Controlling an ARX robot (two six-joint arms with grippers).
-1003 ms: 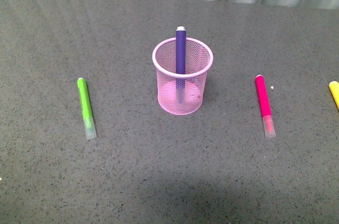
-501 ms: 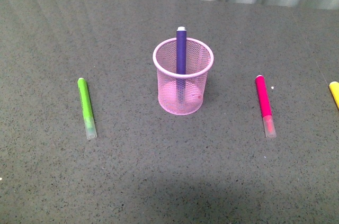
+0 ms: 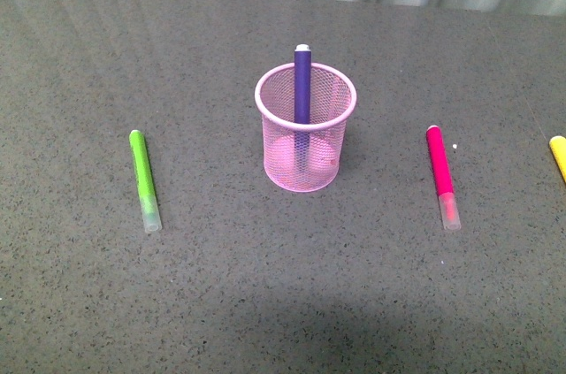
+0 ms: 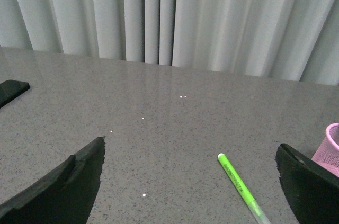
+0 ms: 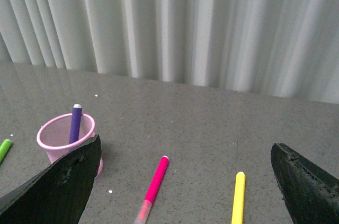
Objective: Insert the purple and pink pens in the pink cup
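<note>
Grey tabletop (image 3: 265, 294) below, my left gripper (image 4: 189, 144) and right gripper (image 5: 185, 142) hang spread wide, empty. Nearer me at right, the pink pen (image 3: 439, 171) lies flat, handy for my right arm. Farther back, the purple pen (image 3: 302, 82) stands in the pink cup (image 3: 281, 166), propped by its rim.

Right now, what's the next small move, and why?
Probably lower the right gripper, jaws wide apart and empty, toward the pink pen. The purple pen stands in the pink cup, so the pink, green and yellow ones are left. The pink one lies flat on the table on the cup's right, between the cup and the yellow pen, on the right arm's side.
</note>
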